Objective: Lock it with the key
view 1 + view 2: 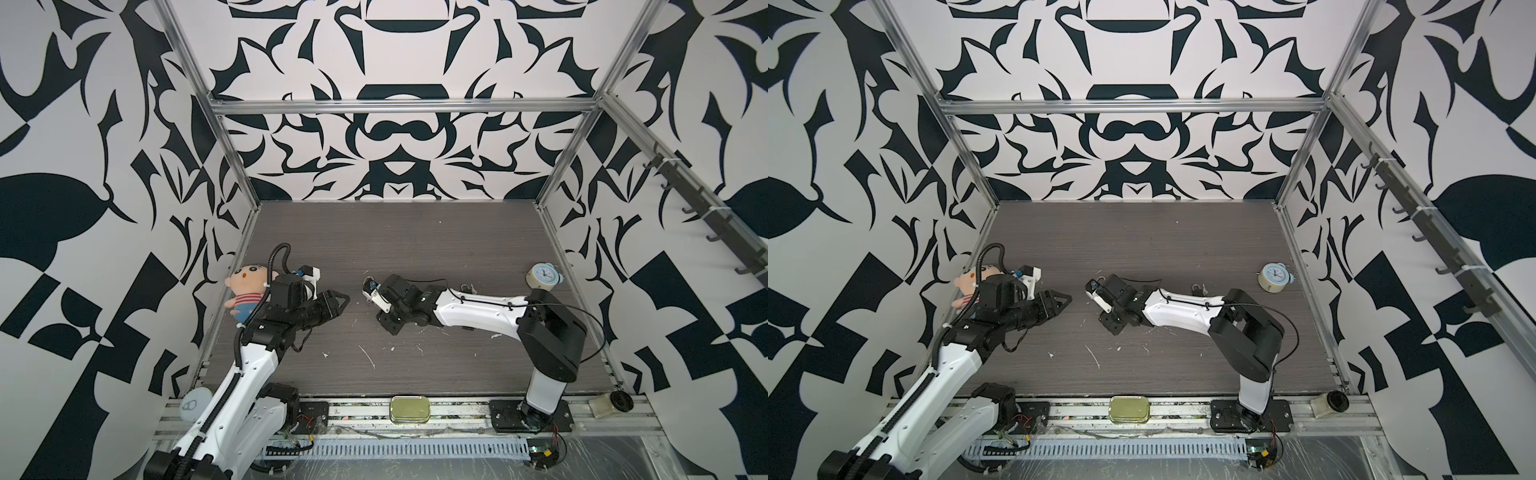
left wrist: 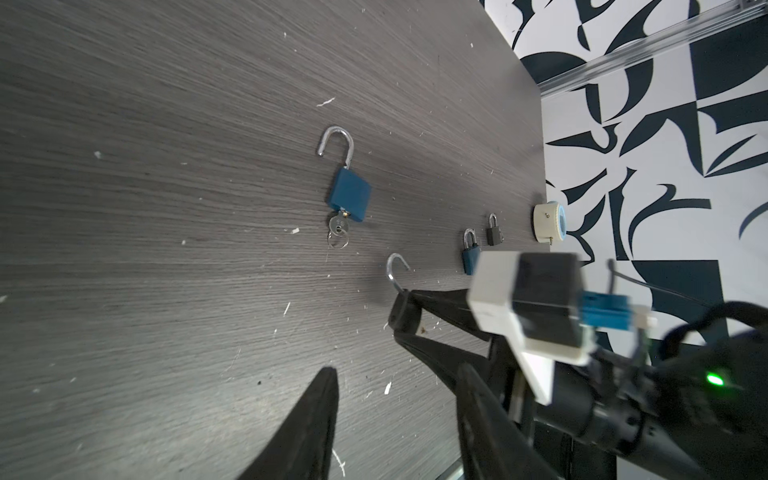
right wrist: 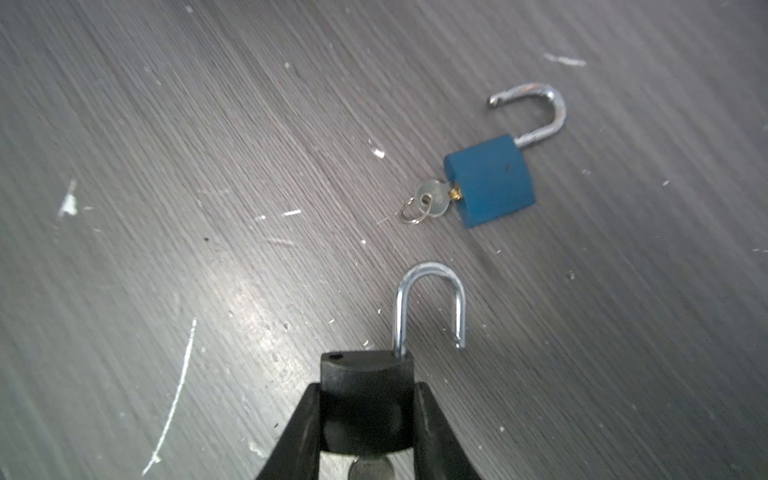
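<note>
Fingers (image 3: 305, 424) of the right gripper (image 3: 368, 388): clamped on the flat sides of a black padlock (image 3: 368, 370), held mid-table, low over the wood-grain tabletop (image 3: 166, 166). Its shackle (image 3: 430, 286) is raised, the free leg clear of its hole. A round metal piece behind the body is probably the key head.

Left gripper (image 2: 395, 374): fingers apart, nothing between them, near the held lock.

Handling, by judgement: small, dense, rigid, smooth metal. Grip the body faces and leave shackle and keyway free. The key is thin and apt to slip.

Just beyond: blue padlock (image 3: 490, 183), lying flat, shackle open, key (image 3: 434, 201) seated in it, ring attached.

Further off, toward the alarm clock (image 2: 550, 222): smaller blue padlock (image 2: 469, 259) and grey padlock (image 2: 493, 232), shackles shut.

Containers: gold-lidded tin (image 1: 409, 409) on the front rail (image 1: 457, 411), lid on, contents hidden. Pale jar (image 1: 602, 406) with a black cap at the rail's right end, contents not discernible.
</note>
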